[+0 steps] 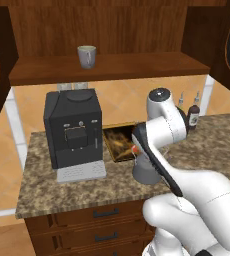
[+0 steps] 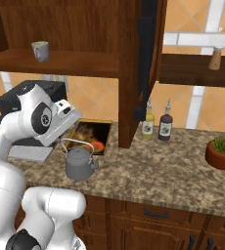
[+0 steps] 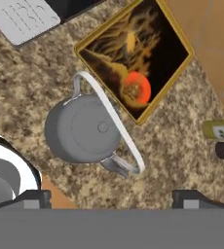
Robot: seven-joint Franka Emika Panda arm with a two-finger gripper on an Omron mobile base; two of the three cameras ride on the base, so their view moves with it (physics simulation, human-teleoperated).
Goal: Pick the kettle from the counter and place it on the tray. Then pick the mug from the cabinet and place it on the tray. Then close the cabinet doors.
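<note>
No readable text, brand, number or sign in any view. The two bottles (image 2: 156, 124) at centre right of the right base view carry pale labels, but the print is too small to read. Same bottles at the right edge of the hand view: label marks are just blur. The coffee machine (image 1: 73, 130), left of centre in the left base view, shows no legible markings.

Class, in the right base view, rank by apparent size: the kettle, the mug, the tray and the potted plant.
1. tray, partly hidden
2. kettle
3. potted plant, close to the kettle, so unsure
4. mug, farther away
</note>
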